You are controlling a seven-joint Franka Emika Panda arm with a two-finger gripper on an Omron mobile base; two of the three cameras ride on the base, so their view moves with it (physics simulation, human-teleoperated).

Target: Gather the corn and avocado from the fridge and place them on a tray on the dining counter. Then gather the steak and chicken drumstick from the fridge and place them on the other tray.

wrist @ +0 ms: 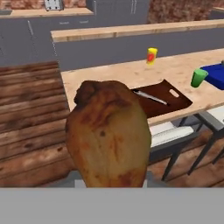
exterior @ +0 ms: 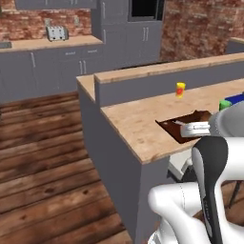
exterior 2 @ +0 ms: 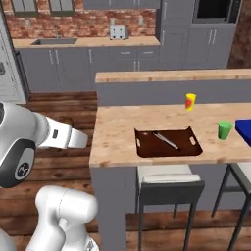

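A browned chicken drumstick looms close in the hand view, rising from the bottom where my gripper's fingertips are hidden behind it; the gripper is shut on it. My white forearm hangs in the air left of the dining counter, short of its edge. A dark brown tray lies near the counter's front edge with a thin silver utensil on it. The corn, avocado, steak and fridge are out of view.
On the counter stand a yellow bottle, a green cup and a blue object at the right edge. A grey stool sits under the counter below the tray. Wooden floor stretches left of the counter.
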